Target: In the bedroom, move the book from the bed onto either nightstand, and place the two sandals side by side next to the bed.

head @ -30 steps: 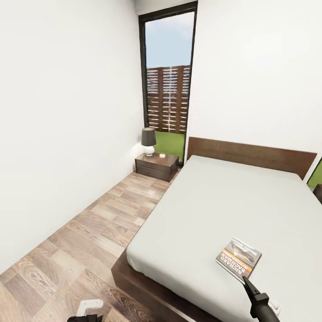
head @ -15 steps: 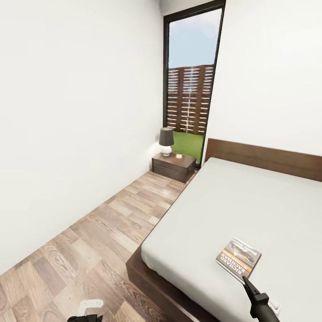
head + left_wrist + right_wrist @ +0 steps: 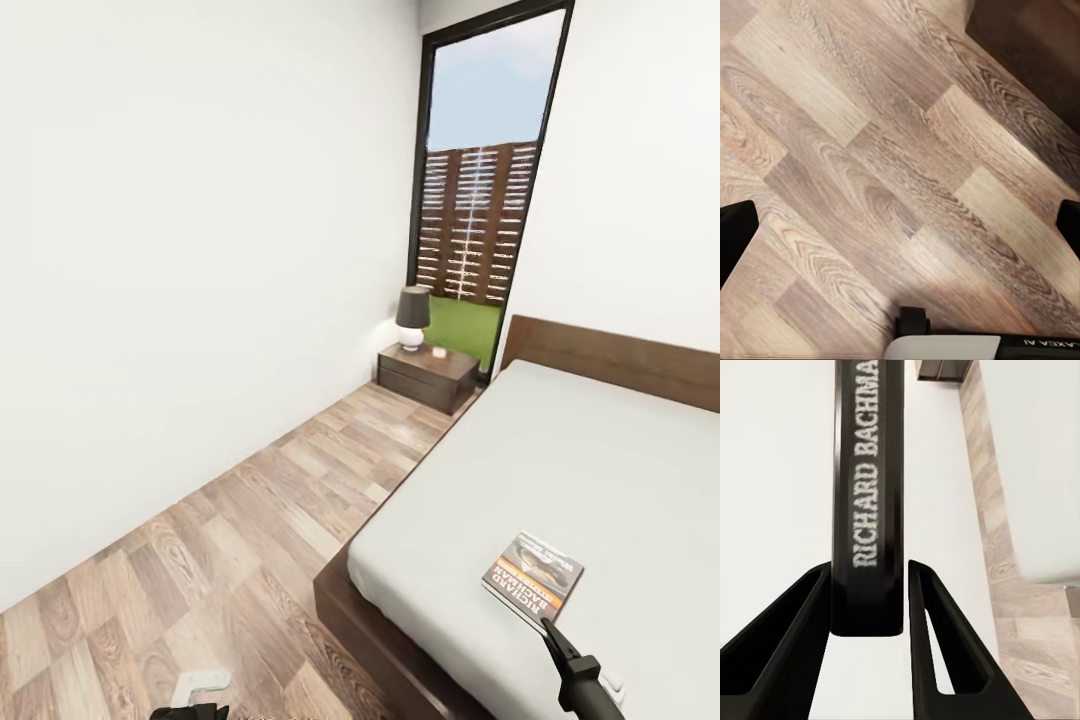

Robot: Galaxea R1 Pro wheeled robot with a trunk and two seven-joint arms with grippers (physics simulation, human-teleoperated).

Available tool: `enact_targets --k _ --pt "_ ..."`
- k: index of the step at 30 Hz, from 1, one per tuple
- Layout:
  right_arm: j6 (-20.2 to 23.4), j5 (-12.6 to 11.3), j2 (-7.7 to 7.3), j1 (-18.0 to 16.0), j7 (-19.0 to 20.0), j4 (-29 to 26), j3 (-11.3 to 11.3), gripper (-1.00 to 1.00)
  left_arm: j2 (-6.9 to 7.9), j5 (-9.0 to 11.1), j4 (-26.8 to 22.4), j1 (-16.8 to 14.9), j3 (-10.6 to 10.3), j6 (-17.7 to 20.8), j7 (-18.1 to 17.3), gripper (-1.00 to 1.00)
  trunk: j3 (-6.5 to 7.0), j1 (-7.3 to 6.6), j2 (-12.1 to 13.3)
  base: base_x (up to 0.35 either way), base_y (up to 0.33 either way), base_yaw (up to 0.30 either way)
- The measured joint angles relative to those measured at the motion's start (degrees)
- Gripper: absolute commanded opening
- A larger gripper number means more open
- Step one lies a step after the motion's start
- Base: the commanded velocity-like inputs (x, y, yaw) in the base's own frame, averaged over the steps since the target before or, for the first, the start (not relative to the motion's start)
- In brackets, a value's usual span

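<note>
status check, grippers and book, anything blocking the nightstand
Right gripper shut on the book, held over the bed. Left gripper open above bare floor. Nightstand ahead carries a lamp; floor to it looks clear.

Book [image 3: 534,578] flat above bed [image 3: 560,470], spine clamped by right end effector [image 3: 868,607]; nightstand [image 3: 428,375] beside headboard.

Everything looks bright and flat on my end, daylight coming in through the tall window [image 3: 480,180]. The white walls [image 3: 200,250] are nearly blown out, barely any shading on them. Soft glare streaks on the floor [image 3: 300,500] near the nightstand [image 3: 428,375]. I get wide-angle stretch at the head view's edges, the window frame leaning. My left wrist view has a pale sheen on the planks and a dark shadow in one corner. The lettering on the book [image 3: 866,495] looks slightly fuzzy.
</note>
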Motion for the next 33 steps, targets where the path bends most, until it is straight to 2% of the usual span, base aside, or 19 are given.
enact_targets --k 16,25,33 --pt "-0.01 0.03 0.21 0.00 -0.10 0.03 0.07 -1.00 0.10 -0.05 0.06 0.00 0.00 0.04 -0.22 1.00 2.88 -3.52 6.44 0.000 0.000 0.279" --pt "-0.02 -0.01 0.27 0.01 -2.58 0.06 0.12 -1.00 0.10 -0.06 0.07 0.00 0.00 0.04 -0.26 1.00 4.37 -5.50 10.06 0.000 0.000 0.279" --pt "0.00 -0.03 0.33 0.01 -3.18 0.09 0.61 -1.00 0.10 -0.07 0.07 0.01 0.00 0.04 -0.25 1.00 5.49 -7.05 12.90 0.000 0.000 0.279"
